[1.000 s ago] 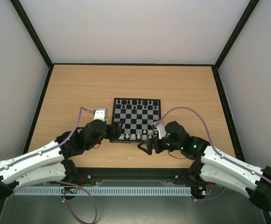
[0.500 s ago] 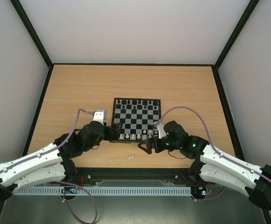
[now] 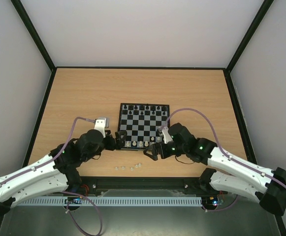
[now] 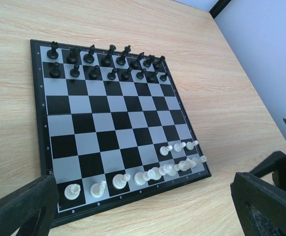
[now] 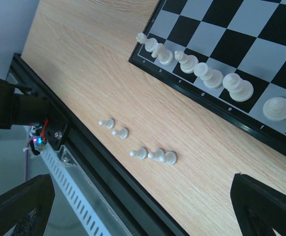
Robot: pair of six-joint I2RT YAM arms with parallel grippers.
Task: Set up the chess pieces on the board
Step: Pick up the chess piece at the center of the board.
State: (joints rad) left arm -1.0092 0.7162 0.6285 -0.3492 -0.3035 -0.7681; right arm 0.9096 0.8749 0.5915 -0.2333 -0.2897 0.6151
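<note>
The left end effector point(image 3: 116, 141) has slid back a little from the near left corner of the chessboard point(image 4: 106, 120). Its two fingers are wide apart and hold nothing. The right end effector point(image 3: 151, 151) has crept a bit to the left, by the front edge of the chessboard. It too is wide open with nothing in it. None of the pieces have moved.

The white pieces point(image 4: 140, 178) fill the row nearest the arms. Three white pawns point(image 4: 178, 146) stand in the next row, at the right end. The black pieces point(image 4: 107, 59) stand in the two far rows. Five loose pawns point(image 5: 139, 153) stand upright on the tabletop point(image 3: 83, 93), just in front of the chessboard.

So no new pawn has been picked up yet. I think the left arm is getting out of the way. The right end effector hangs near the loose pawns and looks ready to go down for one. Five pawns still need a square, so the job is well along but not done.
</note>
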